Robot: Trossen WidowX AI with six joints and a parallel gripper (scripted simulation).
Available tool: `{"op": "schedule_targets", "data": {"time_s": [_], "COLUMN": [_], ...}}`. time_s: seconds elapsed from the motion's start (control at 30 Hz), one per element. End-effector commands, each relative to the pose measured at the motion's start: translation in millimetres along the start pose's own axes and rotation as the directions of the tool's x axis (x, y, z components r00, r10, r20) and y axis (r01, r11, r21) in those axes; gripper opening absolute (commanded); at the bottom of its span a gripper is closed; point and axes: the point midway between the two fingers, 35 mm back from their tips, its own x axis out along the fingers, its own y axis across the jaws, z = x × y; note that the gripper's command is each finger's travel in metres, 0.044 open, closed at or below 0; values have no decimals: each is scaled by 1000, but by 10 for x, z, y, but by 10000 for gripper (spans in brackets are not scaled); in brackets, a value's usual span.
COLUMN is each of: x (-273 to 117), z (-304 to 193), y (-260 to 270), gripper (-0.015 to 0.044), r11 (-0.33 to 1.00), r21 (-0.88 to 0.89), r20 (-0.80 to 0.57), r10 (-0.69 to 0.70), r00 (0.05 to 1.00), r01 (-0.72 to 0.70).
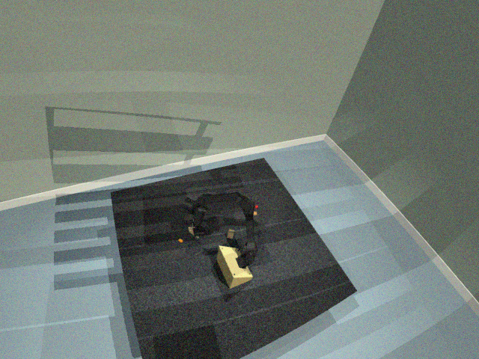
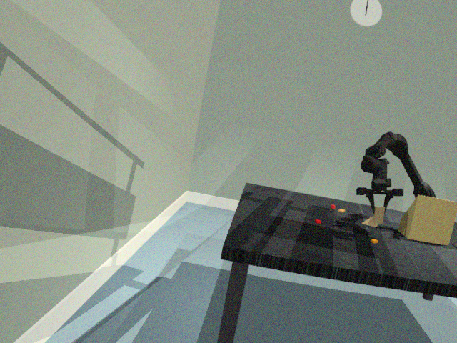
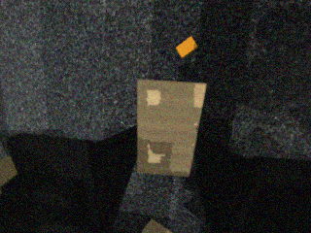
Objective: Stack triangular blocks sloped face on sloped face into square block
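Note:
My gripper points down and is shut on a pale wooden triangular block. A flat face of this block fills the middle of the wrist view; its sloped face does not show clearly. The other triangular block rests on the table, apart from the held one in the top view, to its right. In the exterior view the held block overlaps it, standing nearer the camera. The held block's height over the table is hard to tell.
A large yellow block stands beside the arm's base. Small orange pieces and red pieces lie on the dark table. Tan corners show at the wrist view's left and bottom edges.

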Motion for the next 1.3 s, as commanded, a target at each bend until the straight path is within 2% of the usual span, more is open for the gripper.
{"op": "schedule_targets", "data": {"time_s": [0.0,0.37,0.77,1.0,1.27], "x": [-20,-43,-77,-98,-142], "z": [19,41,69,86,33], "y": [-15,-11,-7,-5,-35], "gripper": [0,0,0,0,0], "r11": [991,873,612,434,428], "r21": [-136,-487,-791,-898,-900], "r20": [-21,-78,-136,-164,-164], "r10": [-24,-76,-137,-170,-171], "r00": [999,994,981,972,971], "r01": [21,28,-24,-76,-77]}}
